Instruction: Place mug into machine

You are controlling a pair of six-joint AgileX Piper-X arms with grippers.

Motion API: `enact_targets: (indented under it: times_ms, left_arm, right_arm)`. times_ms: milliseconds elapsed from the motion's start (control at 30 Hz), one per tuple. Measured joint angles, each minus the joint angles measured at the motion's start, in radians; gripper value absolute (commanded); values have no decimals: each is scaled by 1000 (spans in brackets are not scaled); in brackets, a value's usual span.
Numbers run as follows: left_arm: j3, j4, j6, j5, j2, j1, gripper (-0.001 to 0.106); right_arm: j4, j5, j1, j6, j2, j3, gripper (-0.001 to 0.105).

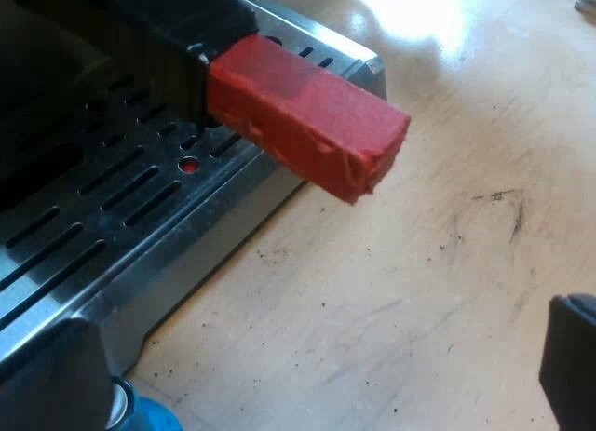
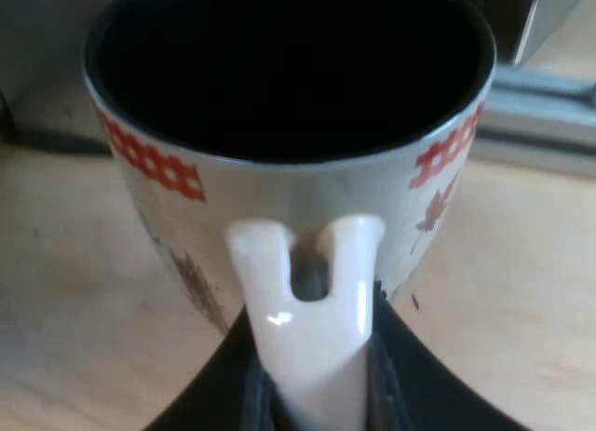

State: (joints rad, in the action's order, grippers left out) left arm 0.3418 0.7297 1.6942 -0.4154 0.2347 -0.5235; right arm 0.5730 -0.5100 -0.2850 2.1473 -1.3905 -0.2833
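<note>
A pale mug [image 2: 186, 217] with a dark inside and a red pattern under its rim hangs just above the wooden table. My right gripper [image 2: 312, 389] is shut on its white handle [image 2: 307, 310], one black finger on each side. The espresso machine's metal base [image 2: 545, 110] lies just beyond the mug. The holder's dark handle with its red end [image 1: 307, 124] juts out over the machine's slotted drip tray [image 1: 112, 208]. My left gripper [image 1: 307, 361] stands open above the table beside the tray, with nothing between its fingers [image 1: 570, 361].
A blue tamper [image 1: 149, 417] with a metal edge stands by the drip tray's corner, close to one left finger. The wooden table [image 1: 419, 263] carries scattered dark specks and scuff marks.
</note>
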Motion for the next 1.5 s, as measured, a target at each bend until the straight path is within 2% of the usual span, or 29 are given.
enact_targets:
  times_ms: [100, 267, 633, 867, 1000, 1100, 1200, 1333, 1500]
  left_arm:
    - [0, 0, 0, -1, 0, 0, 95]
    - [0, 0, 0, -25, 0, 0, 95]
    - [0, 0, 0, -25, 0, 0, 95]
    - [0, 0, 0, -20, 0, 0, 95]
    - [0, 0, -2, 47, 0, 0, 95]
    - [0, 0, -30, 97, 0, 0, 95]
    - [0, 0, -55, 106, 0, 0, 95]
    - [-3, -6, -70, 149, 0, 0, 95]
    - [-39, -61, -79, 175, 0, 0, 95]
  right_arm:
    - [-10, -2, 0, -27, 80, 20, 0]
    - [-117, -2, 0, -23, 244, 27, 0]
    - [-510, -27, 0, -12, 681, 26, 0]
    - [-757, -22, 55, -12, 875, 30, 0]
    - [-861, 7, 105, -10, 1002, 32, 0]
    - [-961, 17, 117, -10, 1090, 21, 0]
    - [-1103, 7, 117, -10, 1180, 8, 0]
    - [-1283, -25, 124, -10, 1266, -34, 0]
    - [-1411, -55, 183, -10, 1324, -73, 0]
